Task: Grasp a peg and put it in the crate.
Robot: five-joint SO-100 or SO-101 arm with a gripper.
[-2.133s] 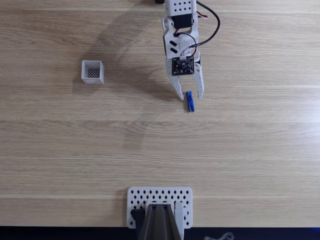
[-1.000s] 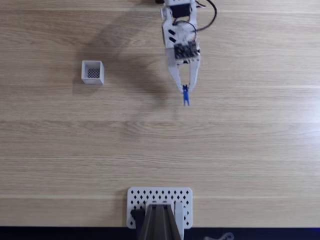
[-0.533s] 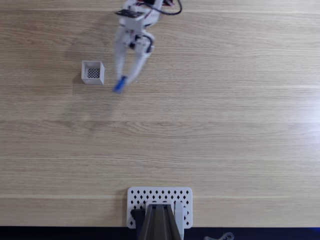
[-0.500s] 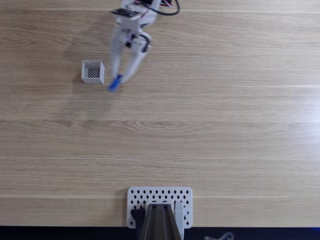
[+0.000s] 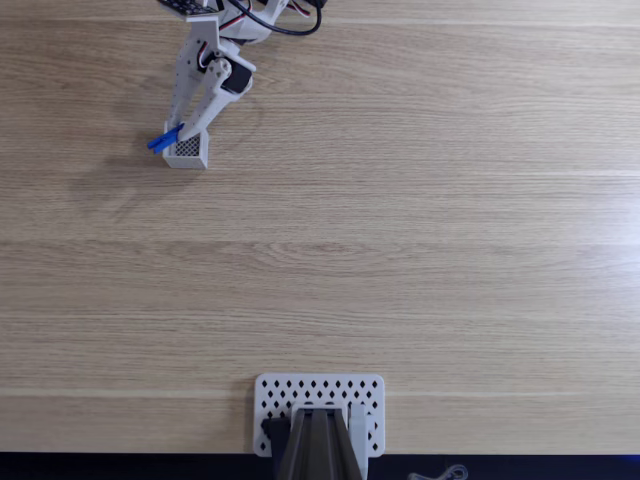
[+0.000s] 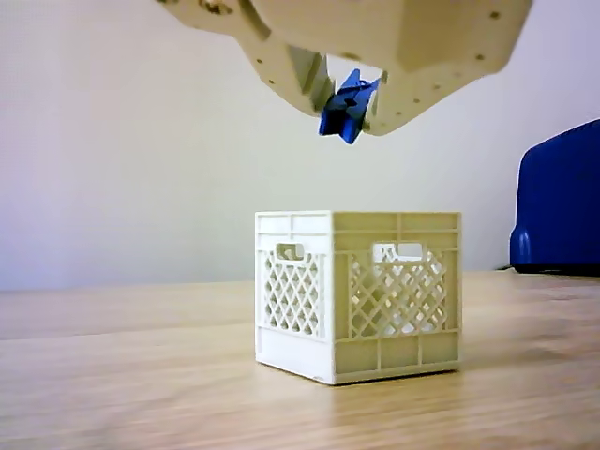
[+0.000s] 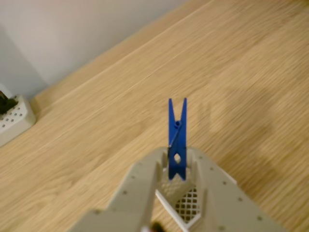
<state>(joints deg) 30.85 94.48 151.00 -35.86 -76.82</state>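
No readable text, label or number anywhere.

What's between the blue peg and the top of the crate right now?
Nothing: in the other view the peg, held in the gripper, hangs above the crate with open air between.

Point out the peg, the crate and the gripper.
peg (image 6: 347, 110), other view, its blue body.
crate (image 6: 389, 292), other view, its lattice front wall.
gripper (image 7: 177, 163), wrist view, between the fingertips clamping the peg.
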